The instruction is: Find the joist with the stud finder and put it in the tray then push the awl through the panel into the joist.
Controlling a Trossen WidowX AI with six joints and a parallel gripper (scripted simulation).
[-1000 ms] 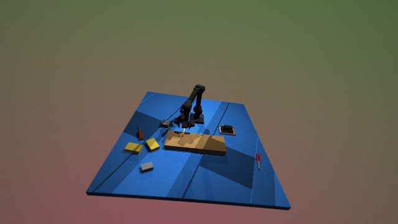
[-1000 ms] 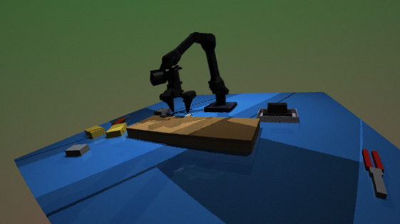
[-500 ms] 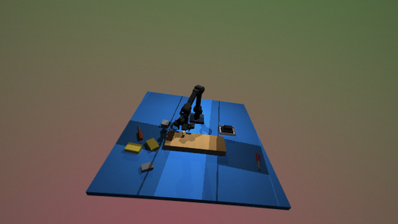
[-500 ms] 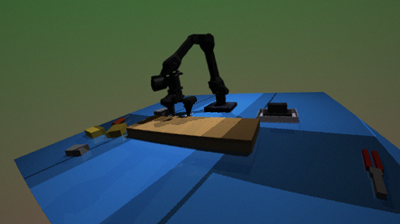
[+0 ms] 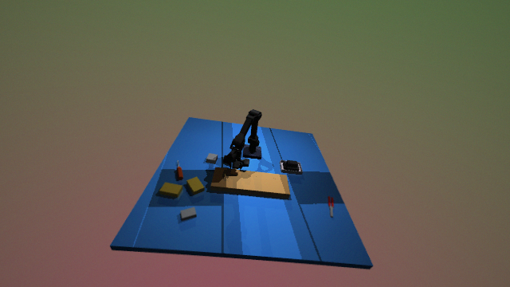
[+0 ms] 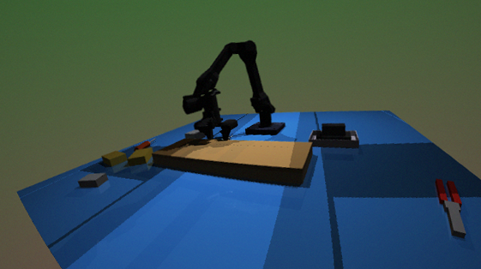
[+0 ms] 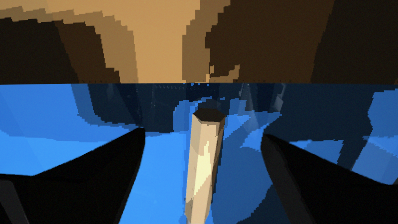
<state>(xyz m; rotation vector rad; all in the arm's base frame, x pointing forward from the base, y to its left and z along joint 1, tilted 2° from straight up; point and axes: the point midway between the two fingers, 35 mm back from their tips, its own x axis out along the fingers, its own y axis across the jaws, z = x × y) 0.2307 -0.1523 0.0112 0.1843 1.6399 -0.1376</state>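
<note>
The awl (image 7: 204, 160) lies on the table beside the panel's arm-side edge, its pale handle with a dark end toward the panel; its tip is out of the wrist view. My gripper (image 5: 236, 169) (image 6: 218, 138) (image 7: 205, 138) is open and low, with one finger on each side of the handle and a gap on both sides. The tan floor panel (image 5: 259, 184) (image 6: 242, 157) (image 7: 160, 40) lies flat; no joist is visible. The black stud finder (image 5: 292, 164) (image 6: 333, 130) sits in the light-rimmed tray (image 5: 295, 172) (image 6: 338, 144).
An orange-handled tool (image 5: 179, 173) (image 6: 142, 146), two yellow blocks (image 5: 170, 190) (image 5: 195, 186) and two grey blocks (image 5: 211, 158) (image 5: 188, 214) lie left of the panel. A red-handled tool (image 5: 331, 202) (image 6: 455, 218) lies at the right. Shadows cross the panel.
</note>
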